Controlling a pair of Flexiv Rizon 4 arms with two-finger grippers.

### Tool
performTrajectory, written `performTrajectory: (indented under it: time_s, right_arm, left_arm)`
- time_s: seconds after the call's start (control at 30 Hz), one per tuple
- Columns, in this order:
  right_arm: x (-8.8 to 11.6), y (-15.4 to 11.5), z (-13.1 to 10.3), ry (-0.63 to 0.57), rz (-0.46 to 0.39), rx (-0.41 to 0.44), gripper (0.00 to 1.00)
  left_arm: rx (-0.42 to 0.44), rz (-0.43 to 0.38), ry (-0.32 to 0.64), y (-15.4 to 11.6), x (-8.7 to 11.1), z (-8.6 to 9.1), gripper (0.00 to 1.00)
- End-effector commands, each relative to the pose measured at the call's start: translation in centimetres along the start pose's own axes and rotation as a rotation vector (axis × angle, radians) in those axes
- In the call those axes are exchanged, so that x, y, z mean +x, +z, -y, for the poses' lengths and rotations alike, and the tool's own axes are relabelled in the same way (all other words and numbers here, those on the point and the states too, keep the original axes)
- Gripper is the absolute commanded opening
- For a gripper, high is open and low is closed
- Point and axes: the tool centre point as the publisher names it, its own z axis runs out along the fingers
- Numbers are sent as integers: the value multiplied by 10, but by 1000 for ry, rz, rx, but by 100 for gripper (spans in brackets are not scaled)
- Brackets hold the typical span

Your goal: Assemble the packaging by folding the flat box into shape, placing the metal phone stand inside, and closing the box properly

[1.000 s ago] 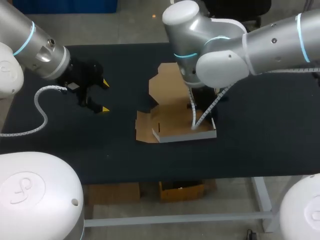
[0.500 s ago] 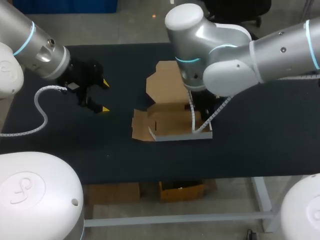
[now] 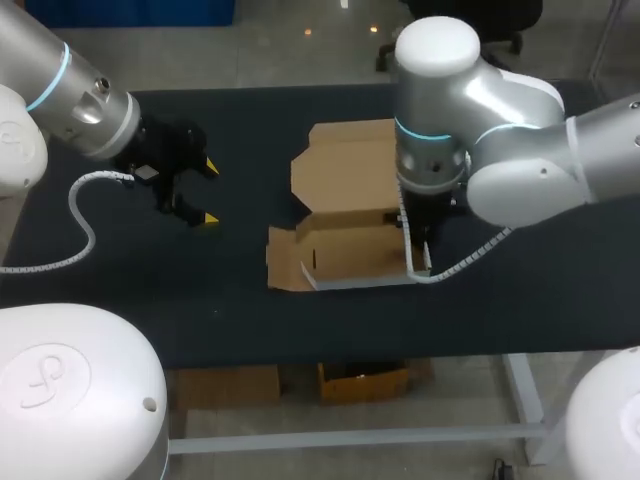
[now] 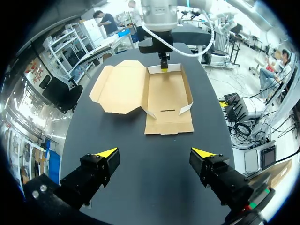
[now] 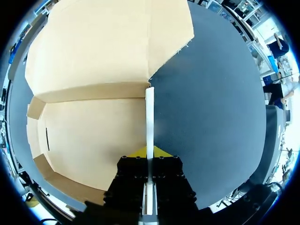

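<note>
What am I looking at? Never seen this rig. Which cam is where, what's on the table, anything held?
Two robot arms stand at a black table. The wide picture comes from a fixed camera above and behind them; the two round ones come from cameras on each arm's wrist. On the table lies a cardboard box, half folded: a shallow tray with its lid spread flat beside it. The right claw is shut on the tray's side wall, which stands upright. The left claw is open and empty, above bare table.
</note>
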Motion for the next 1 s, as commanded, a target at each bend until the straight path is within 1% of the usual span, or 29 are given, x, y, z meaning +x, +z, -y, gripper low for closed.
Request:
performTrajectory:
  time_s: [0.03,0.6,1.0]
  right_arm:
    - [-6,5,2,-2,-105,-25,0]
    - [-2,7,-1,6,-136,-11,0]
    - [0,3,-5,12,-122,57,0]
  left_arm:
    - [-4,0,-1,-1,0,1,100]
    - [-4,0,-1,-1,0,1,100]
    - [-4,0,-1,-1,0,1,100]
